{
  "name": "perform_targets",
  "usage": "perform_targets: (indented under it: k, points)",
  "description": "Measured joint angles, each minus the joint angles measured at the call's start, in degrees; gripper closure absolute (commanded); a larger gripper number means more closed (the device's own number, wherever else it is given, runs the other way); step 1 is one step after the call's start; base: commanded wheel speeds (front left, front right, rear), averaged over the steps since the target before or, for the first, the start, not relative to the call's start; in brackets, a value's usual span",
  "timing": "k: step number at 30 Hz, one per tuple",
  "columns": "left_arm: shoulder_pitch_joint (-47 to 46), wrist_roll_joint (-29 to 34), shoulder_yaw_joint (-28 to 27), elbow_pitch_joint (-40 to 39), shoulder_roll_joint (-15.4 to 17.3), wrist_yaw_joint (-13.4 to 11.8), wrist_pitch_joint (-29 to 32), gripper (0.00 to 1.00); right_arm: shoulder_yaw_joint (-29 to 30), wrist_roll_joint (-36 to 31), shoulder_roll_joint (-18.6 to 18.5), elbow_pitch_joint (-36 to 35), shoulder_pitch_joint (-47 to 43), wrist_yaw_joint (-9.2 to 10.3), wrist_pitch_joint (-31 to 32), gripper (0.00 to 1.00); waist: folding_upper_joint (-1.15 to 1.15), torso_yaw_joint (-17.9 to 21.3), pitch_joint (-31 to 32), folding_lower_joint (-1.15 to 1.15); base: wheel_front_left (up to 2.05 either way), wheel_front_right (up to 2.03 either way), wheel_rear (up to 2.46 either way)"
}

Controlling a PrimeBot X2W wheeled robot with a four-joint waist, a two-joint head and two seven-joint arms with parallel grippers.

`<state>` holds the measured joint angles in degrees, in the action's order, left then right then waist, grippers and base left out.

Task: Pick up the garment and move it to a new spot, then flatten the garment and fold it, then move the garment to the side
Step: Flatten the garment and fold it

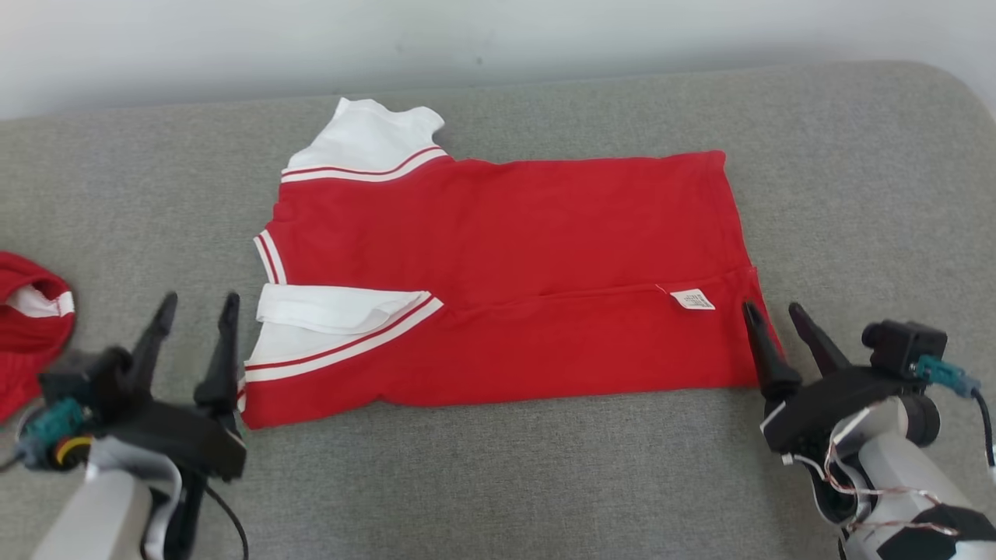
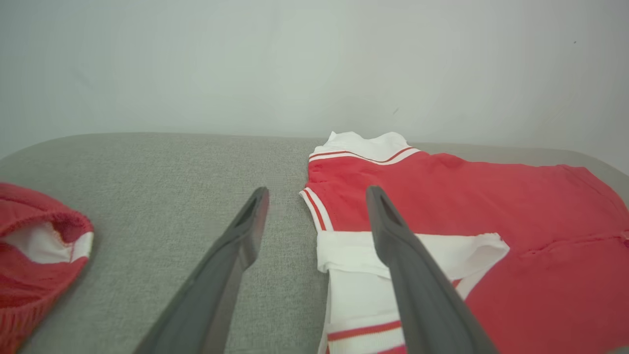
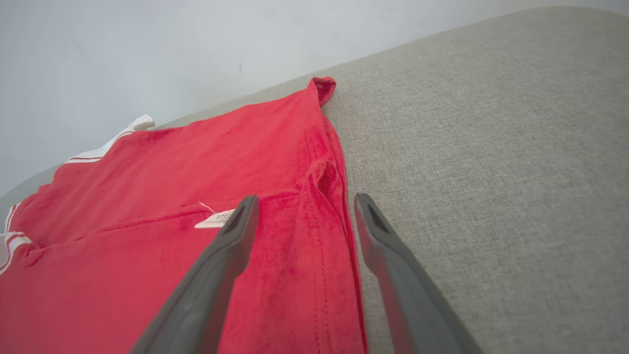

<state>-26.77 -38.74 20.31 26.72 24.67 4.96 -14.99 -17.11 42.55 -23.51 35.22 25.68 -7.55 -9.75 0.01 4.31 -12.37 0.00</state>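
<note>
The garment [image 1: 506,257], a red shirt with white, red-striped sleeves, is lying lengthwise across the middle of the grey fabric-covered worktop [image 1: 498,482], sleeve end toward the robot's left and hem [image 1: 739,233] toward its right. Its near long edge is lying turned up over the body, with the near white sleeve [image 1: 334,307] tucked inward and a small white label [image 1: 692,299] showing at the fold line; judging by this, one lengthwise fold is in place and the far half is waiting its turn. The left gripper [image 1: 198,299] is sitting just beside the sleeve-end near corner, the right gripper [image 1: 774,307] at the hem's near corner, only the right one straddling the cloth edge. Both sets of jaws are standing spread and pinching nothing, probably placed at the two ends so the strip is being handled evenly. Whether any fingertip is touching the cloth is not resolving. The label print is unreadable. A second red cloth item [image 1: 31,327] at far left is running off the head view's edge; its identity is unclear.
</note>
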Motion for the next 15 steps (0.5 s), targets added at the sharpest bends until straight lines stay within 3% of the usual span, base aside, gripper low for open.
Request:
perform_targets:
  k: [6, 15]
  points:
    - [5.9, 0.7, 0.2, -2.2, -1.8, -0.7, 0.0, 0.0, 1.1, -1.5, 0.9, 2.0, -1.7, 0.0, -1.2, 0.0, -0.01, -0.8, 0.2, 0.0, 0.0, 0.0, 0.0]
    - [7.5, 0.3, 1.8, 2.8, -3.0, 0.1, 0.0, 0.0, 1.8, -5.4, 2.4, 5.3, -0.1, 0.0, -2.2, 0.0, 0.0, -0.3, -1.5, 0.0, 0.0, 0.0, 0.0]
